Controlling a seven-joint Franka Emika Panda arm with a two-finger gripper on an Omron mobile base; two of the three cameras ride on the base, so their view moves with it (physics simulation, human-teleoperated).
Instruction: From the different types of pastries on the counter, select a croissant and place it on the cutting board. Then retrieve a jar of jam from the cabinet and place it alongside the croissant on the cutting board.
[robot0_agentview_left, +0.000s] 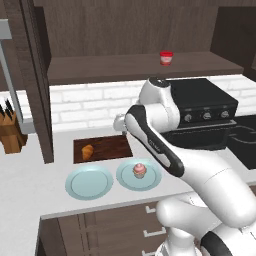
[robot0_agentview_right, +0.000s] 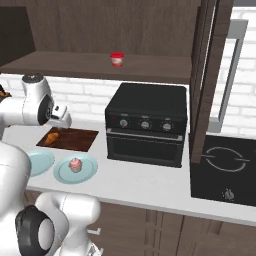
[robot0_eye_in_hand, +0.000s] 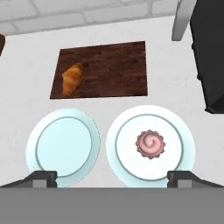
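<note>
The golden-brown croissant (robot0_agentview_left: 87, 151) (robot0_agentview_right: 51, 136) (robot0_eye_in_hand: 72, 78) lies on the left end of the dark cutting board (robot0_agentview_left: 111, 146) (robot0_agentview_right: 76, 138) (robot0_eye_in_hand: 114, 69). My gripper (robot0_agentview_left: 120, 123) (robot0_agentview_right: 61, 118) (robot0_eye_in_hand: 113, 177) hovers high over the board and the plates, open and empty. A pink-frosted cupcake (robot0_agentview_left: 139, 170) (robot0_agentview_right: 75, 164) (robot0_eye_in_hand: 150, 144) sits on the right blue plate (robot0_agentview_left: 125, 179) (robot0_eye_in_hand: 127, 166). The red jar of jam (robot0_agentview_left: 166, 58) (robot0_agentview_right: 117, 59) stands on the cabinet shelf (robot0_agentview_left: 110, 67) (robot0_agentview_right: 65, 64), above and to the right of my hand. The grey-white counter (robot0_agentview_left: 30, 185) (robot0_eye_in_hand: 26, 57) carries it all.
An empty blue plate (robot0_agentview_left: 90, 183) (robot0_agentview_right: 37, 162) (robot0_eye_in_hand: 64, 146) lies left of the cupcake plate. A black toaster oven (robot0_agentview_left: 202, 107) (robot0_agentview_right: 145, 122) stands right of the board. A knife block (robot0_agentview_left: 11, 131) is at far left, a cooktop (robot0_agentview_right: 225, 170) at far right.
</note>
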